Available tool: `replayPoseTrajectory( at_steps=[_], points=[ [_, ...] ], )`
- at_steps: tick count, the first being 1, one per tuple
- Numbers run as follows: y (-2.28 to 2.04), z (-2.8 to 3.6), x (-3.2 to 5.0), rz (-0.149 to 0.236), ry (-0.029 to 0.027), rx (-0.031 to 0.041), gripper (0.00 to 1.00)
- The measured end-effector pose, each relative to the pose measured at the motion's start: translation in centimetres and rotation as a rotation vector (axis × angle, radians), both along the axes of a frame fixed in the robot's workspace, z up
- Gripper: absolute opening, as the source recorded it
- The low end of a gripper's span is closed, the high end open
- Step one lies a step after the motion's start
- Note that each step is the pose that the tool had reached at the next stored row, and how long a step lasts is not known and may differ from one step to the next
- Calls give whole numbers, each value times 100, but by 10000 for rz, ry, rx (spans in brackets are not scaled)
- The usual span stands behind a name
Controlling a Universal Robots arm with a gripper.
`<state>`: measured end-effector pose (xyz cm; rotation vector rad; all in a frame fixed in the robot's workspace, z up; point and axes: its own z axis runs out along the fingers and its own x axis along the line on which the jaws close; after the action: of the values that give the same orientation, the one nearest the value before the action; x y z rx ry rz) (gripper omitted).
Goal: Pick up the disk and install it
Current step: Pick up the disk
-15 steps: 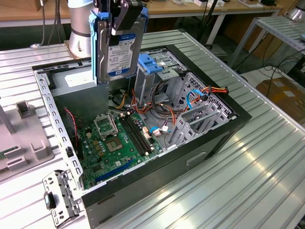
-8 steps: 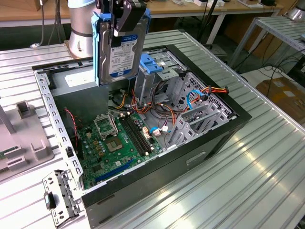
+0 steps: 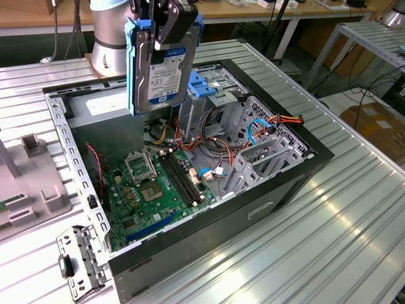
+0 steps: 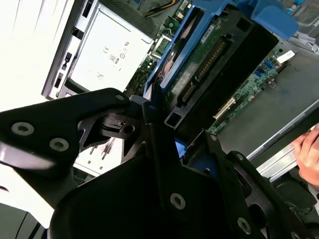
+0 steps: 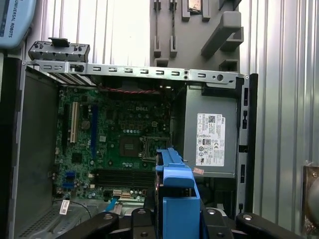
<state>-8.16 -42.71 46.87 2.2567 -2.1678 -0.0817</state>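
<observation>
The disk [image 3: 161, 63] hangs upright over the back left of the open computer case [image 3: 285, 183], its white label with a blue band facing the camera and blue rails along both sides. My gripper [image 3: 169, 22] is shut on its upper end. In the second wrist view the disk [image 4: 209, 55] shows its green circuit-board underside between the blue rails, with the black fingers [image 4: 149, 124] clamped on it. In the first wrist view a blue rail of the disk [image 5: 177, 199] juts out above the motherboard [image 5: 124, 144].
Below the disk sit the grey power-supply box [image 5: 209, 134] and the motherboard [image 3: 158, 183]. A metal drive cage with a blue latch [image 3: 202, 85] and loose cables [image 3: 278, 120] stand beside it. A grey fixture [image 3: 31, 183] lies left of the case. A hand [image 4: 309, 154] is nearby.
</observation>
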Motion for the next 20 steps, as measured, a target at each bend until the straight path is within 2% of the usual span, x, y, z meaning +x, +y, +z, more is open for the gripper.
replayPoseTrajectory(
  at_steps=[10, 17, 20],
  points=[
    [-65, -1, 34, 0, 0, 0, 37],
    [-139, -2, 82, 0, 0, -1, 37],
    [-155, -2, 95, -1, 0, -1, 37]
  ],
)
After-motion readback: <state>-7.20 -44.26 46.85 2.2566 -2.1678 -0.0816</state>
